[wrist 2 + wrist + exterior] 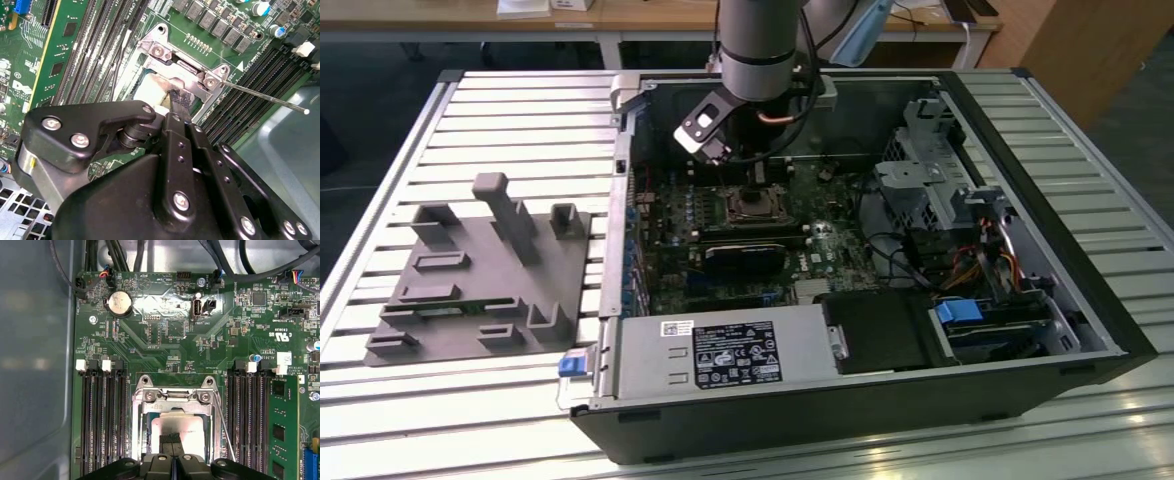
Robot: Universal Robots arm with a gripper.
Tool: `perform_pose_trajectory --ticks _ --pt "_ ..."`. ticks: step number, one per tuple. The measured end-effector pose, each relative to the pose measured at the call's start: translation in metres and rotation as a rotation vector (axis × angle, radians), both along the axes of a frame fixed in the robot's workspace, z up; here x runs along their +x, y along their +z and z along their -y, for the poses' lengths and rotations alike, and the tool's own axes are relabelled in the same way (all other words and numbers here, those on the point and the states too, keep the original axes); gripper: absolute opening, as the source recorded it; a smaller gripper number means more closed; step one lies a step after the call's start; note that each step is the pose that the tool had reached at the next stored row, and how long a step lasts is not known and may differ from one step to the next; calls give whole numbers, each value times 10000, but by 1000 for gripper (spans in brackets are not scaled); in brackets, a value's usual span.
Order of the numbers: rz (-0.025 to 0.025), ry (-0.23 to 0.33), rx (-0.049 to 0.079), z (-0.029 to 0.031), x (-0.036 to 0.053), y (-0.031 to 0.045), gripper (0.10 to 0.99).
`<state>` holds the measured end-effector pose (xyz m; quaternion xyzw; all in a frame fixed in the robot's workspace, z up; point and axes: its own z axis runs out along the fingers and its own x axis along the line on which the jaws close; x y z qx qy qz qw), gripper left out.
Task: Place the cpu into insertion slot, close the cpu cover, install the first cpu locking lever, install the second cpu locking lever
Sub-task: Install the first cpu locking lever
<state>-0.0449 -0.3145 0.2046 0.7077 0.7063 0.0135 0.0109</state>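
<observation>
- Slatted metal counter (480,110), exterior view: it carries an open computer case (854,410) lying on its side, interior facing up.
- Grey moulded fixture (467,280): it lies on the counter at the exterior view's left, just beside the case, with several upright pegs.
- Power supply (720,355): a silvery box with a label, set at the near edge of the case.
- Robot arm (758,40): it descends from above into the case, over the middle of the motherboard (165,340).
- Insertion slot (754,205): it sits on the motherboard between two banks of long memory slots (102,420), directly under the arm.
- cpu (187,432): it lies flat inside the insertion slot, its dull silvery top showing through the window of the frame.
- cpu cover (175,407): this silvery frame appears to lie down over the slot, its hinge bar and two screws at the far side.
- Locking lever (265,96): a thin metal rod that runs from the hinge corner out over the neighbouring memory slots, raised off the board.
- End effector (172,438): its black fingers are clenched together, with nothing visible between them. The tips (179,100) are at the top face of the cpu.
- Coin cell (119,303) and green memory module (284,430): these are other board fittings, well apart from the slot.
</observation>
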Motion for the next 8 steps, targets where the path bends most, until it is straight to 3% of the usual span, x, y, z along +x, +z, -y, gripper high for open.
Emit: perform_pose_trajectory --ticks 8 --pt "-1 0 20 0 0 58 106"
